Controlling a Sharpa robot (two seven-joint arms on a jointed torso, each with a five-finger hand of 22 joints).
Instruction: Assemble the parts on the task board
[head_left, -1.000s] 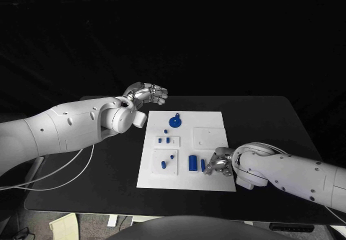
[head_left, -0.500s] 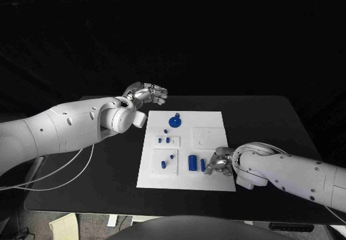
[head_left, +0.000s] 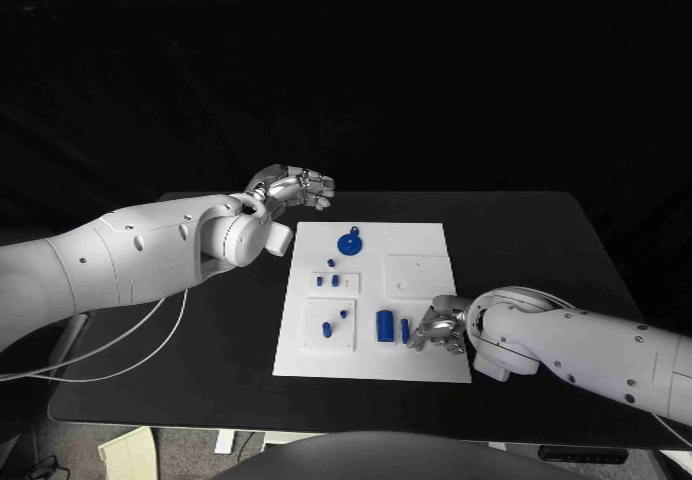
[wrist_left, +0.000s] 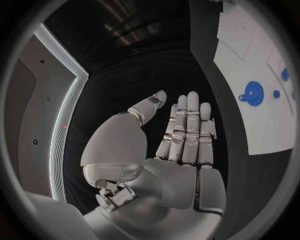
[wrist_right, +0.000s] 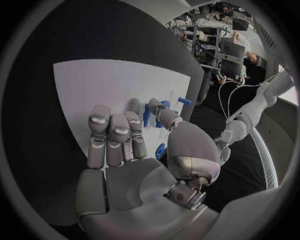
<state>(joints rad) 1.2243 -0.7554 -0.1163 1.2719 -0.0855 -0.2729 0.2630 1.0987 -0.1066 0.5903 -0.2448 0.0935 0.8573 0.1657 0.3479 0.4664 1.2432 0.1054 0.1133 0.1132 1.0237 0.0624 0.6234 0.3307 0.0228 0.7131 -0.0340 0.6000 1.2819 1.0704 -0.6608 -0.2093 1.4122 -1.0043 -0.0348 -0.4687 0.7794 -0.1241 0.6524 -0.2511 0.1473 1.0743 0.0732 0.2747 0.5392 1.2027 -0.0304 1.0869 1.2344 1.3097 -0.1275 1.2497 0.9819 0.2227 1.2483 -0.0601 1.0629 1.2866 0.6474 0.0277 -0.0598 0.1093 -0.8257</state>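
Note:
The white task board (head_left: 418, 245) lies in the middle of the black table. On it are a round blue disc with a loop (head_left: 349, 242), several small blue pieces (head_left: 333, 280) and a blue cylinder (head_left: 385, 325). My right hand (head_left: 438, 325) is low over the board's near right part, beside a slim blue piece (head_left: 405, 326). In the right wrist view this slim blue piece (wrist_right: 146, 115) lies between the thumb and a fingertip (wrist_right: 134, 106) of my right hand (wrist_right: 128, 145); I cannot tell whether they touch it. My left hand (head_left: 296, 187) hovers off the board's far left corner, fingers (wrist_left: 187, 125) straight, holding nothing.
Bare black table (head_left: 534, 240) lies right of the board and more to its left (head_left: 216, 330). My left forearm (head_left: 159, 255) crosses the table's left side. A raised white square (head_left: 421, 274) sits on the board's right half.

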